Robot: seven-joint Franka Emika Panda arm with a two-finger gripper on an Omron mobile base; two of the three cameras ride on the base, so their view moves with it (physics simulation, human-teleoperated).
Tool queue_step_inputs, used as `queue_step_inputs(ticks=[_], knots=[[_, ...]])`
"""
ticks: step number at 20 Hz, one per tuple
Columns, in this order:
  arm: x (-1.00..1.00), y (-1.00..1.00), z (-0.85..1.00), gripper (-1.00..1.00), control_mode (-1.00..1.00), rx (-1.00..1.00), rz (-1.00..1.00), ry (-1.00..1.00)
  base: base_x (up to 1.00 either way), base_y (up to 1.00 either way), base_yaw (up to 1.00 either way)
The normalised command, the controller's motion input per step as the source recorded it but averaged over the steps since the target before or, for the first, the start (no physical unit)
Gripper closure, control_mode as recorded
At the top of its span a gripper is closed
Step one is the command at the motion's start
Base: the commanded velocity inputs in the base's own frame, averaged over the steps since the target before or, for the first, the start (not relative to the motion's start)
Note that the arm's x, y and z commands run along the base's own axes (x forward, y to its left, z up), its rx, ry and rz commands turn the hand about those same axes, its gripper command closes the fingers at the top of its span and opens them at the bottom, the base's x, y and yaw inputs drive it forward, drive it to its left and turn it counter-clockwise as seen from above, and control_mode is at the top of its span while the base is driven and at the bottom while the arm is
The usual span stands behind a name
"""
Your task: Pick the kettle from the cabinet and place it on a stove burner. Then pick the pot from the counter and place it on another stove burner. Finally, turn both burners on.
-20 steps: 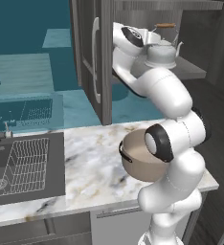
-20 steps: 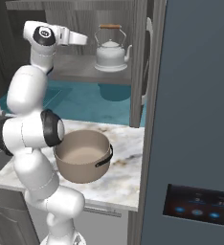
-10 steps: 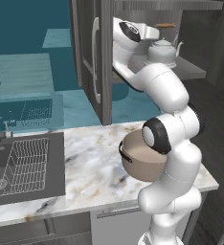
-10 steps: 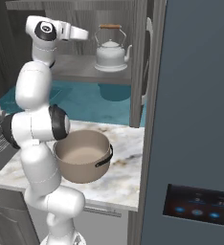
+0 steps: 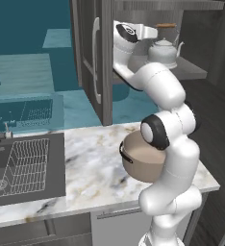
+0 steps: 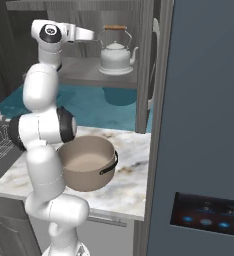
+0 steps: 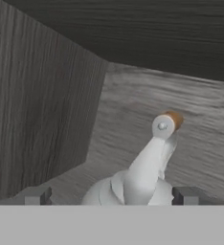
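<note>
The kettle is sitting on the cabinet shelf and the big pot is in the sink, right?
Not quite. The kettle is on the cabinet shelf, but the pot is not in the sink. It stands on the marble counter, off to the side of the sink, as the left base view shows.

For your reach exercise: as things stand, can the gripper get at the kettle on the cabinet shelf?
Probably yes. The cabinet door stands open, the open gripper is level with the kettle, and nothing lies between them.
</note>
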Motion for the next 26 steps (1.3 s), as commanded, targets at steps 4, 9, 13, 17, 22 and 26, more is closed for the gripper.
queue_step_inputs(ticks=[4,9,13,17,22,26], knots=[[0.08,-0.23,0.0,-1.0,-1.0,0.0,-0.03,0.0,0.0,0.0,0.0],[0.0,-0.28,0.0,-1.0,-1.0,0.0,-0.04,0.0,0.0,0.0,0.0],[0.0,-0.13,0.0,-1.0,-1.0,0.0,-0.01,0.0,0.0,0.0,0.0],[0.0,-0.08,0.0,1.0,-1.0,0.0,0.0,0.0,0.0,0.0,0.0],[0.0,0.0,0.0,1.0,-1.0,0.0,0.0,0.0,0.0,0.0,0.0],[0.0,0.0,0.0,1.0,-1.0,0.0,0.0,0.0,0.0,0.0,0.0]])
